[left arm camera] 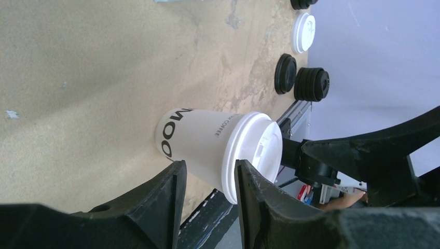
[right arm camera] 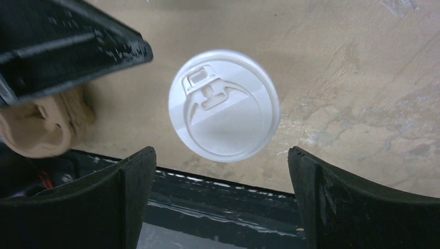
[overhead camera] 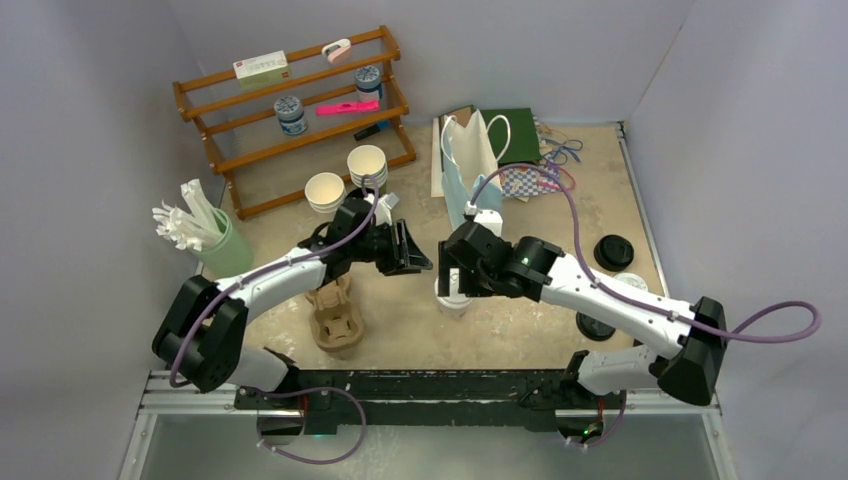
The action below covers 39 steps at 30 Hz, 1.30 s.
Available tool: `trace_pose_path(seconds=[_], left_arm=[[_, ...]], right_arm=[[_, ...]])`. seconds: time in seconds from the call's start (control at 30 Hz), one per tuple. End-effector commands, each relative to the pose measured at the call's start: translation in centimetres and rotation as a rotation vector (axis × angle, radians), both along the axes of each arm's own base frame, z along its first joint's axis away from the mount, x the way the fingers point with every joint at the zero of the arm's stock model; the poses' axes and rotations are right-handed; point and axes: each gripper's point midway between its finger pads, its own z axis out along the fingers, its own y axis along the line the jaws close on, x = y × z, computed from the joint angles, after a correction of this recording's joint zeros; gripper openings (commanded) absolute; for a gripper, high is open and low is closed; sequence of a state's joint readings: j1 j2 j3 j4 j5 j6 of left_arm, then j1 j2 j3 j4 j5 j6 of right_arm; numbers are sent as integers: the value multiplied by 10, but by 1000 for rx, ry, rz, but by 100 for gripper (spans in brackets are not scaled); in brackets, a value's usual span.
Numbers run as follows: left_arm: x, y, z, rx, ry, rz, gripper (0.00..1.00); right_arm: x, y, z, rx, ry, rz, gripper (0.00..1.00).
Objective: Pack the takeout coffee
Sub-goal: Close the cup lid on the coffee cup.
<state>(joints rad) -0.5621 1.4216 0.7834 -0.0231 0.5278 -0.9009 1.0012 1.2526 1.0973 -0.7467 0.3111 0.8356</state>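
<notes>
Your right gripper (right arm camera: 222, 155) hung wide open and empty above the white lidded cup (left arm camera: 205, 142), standing on the table (overhead camera: 420, 345) near the carrier (overhead camera: 335, 320). Your left gripper (left arm camera: 209, 174), half open, held nothing too. A descent off-centre could push the lid (right arm camera: 224, 105) and tip the cup.

We see a cream-white paper cup (left arm camera: 200, 140) with black lettering, capped by a white lid (right arm camera: 223, 106). The table (left arm camera: 78, 78) is a mottled sandy beige. The stacked loose lids (left arm camera: 311, 84) are black, and a single lid (left arm camera: 303, 32) is white. The cup carrier (overhead camera: 335, 322) is pulp brown, the rack (overhead camera: 300, 140) reddish-brown wood, the marker (overhead camera: 347, 107) pink, the checked cloth (overhead camera: 525, 182) blue and white, and the cables (overhead camera: 770, 322) purple. The left gripper (left arm camera: 210, 166) and right gripper (right arm camera: 222, 153) are matte black.
</notes>
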Motion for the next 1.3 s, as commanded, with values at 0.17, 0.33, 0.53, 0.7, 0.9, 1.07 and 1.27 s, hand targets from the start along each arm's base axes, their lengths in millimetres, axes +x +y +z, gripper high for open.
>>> trace_pose_path(seconds=[0.17,0.33,0.53,0.7,0.9,1.07,1.27], left_arm=[[-7,-5,23,-126,-55,-18,41],[-10,-3,24,-139,-59,-22,41],[-12,-5,25,-158,-71,-34,41],[-18,-7,24,-192,-59,-51,41],[-21,-9,20,-214,-42,-70,41],[-22,-11,20,-227,-35,-82,41],[-25,-12,16,-227,-22,-94,41]], right_arm=[[4,-25,21,9,97,-539,99],[0,-34,16,-64,164,-729,99],[4,-26,16,-29,224,-835,99],[9,-20,13,1,241,-900,99],[22,-7,9,60,253,-900,99],[29,-2,5,29,261,-897,99],[34,3,-1,14,269,-895,99]])
